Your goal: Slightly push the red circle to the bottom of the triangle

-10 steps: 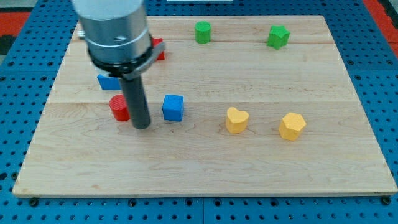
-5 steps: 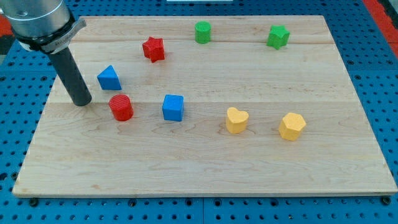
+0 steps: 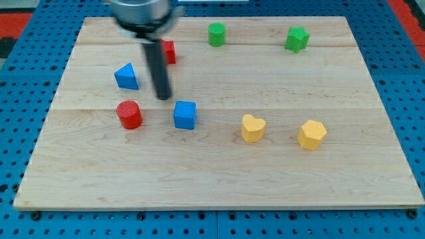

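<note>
Wooden board [image 3: 219, 172]: my tip [image 3: 163, 97] between blue triangle [image 3: 126, 77] and blue cube [image 3: 185, 114]; no hand shows.

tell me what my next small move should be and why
Probably bring my tip down to the view's right of the red circle and nudge it slightly left or not at all: the circle already sits just below the blue triangle, and the tip stands apart, right of both.
</note>
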You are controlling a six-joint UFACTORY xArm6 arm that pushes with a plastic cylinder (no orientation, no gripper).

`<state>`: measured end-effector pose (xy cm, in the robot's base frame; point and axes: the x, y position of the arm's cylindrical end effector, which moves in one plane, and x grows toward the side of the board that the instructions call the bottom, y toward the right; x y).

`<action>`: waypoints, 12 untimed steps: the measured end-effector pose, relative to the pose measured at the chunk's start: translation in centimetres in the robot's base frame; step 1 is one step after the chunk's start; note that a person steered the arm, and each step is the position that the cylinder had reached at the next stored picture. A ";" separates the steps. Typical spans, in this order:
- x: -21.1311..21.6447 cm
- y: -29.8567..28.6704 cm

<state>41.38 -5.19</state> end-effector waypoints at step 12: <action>9.1 -12.1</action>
<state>50.46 -17.34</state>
